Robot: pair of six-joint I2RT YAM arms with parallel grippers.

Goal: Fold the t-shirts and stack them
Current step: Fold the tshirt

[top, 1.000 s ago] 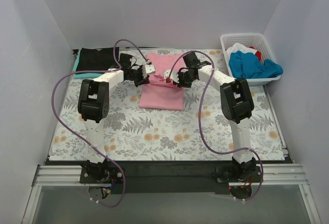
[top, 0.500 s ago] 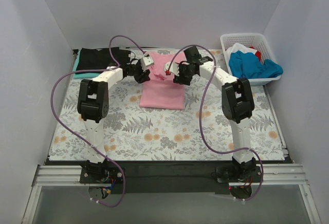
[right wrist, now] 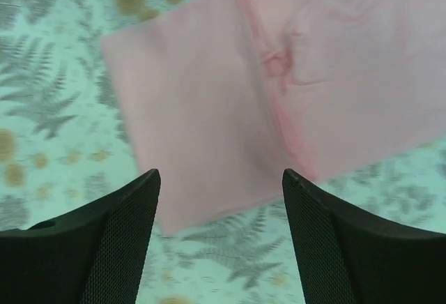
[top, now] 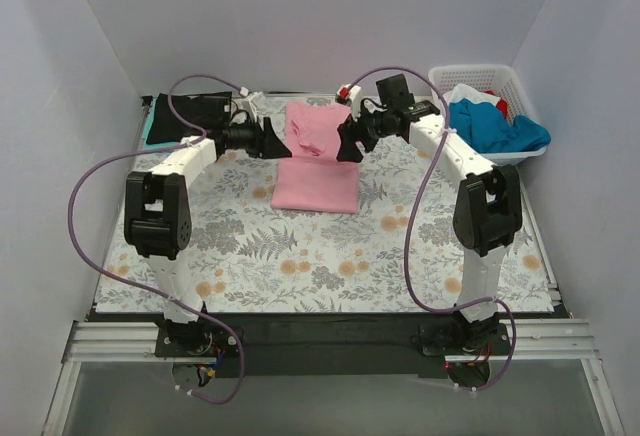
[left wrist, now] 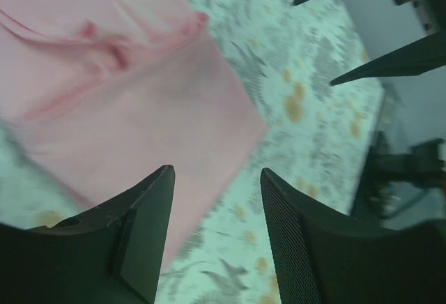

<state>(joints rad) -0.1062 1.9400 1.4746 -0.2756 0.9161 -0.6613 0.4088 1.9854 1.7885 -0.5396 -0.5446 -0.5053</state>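
A pink t-shirt [top: 314, 159] lies folded into a rectangle at the back middle of the floral tablecloth, with a crumpled fold near its far end. My left gripper [top: 272, 140] hovers just off its left edge, open and holding nothing. On the opposite side my right gripper [top: 347, 142] is also open and empty. In the left wrist view the pink t-shirt [left wrist: 104, 74] fills the upper left beyond my gripper [left wrist: 217, 173]. The right wrist view has the pink t-shirt [right wrist: 279, 88] ahead of my gripper [right wrist: 221, 176]. A black t-shirt [top: 190, 113] lies over a teal one [top: 150, 132] at the back left.
A white lattice basket [top: 470, 70] stands at the back right, holding a blue t-shirt [top: 492, 128], a white one [top: 462, 94] and a bit of red [top: 502, 108]. The floral tablecloth [top: 300, 246] covers the table. Grey walls close in the left, back and right sides.
Both grippers were shut on the pink t-shirt's far part; they have opened, let it go and risen. The shirt stays folded.
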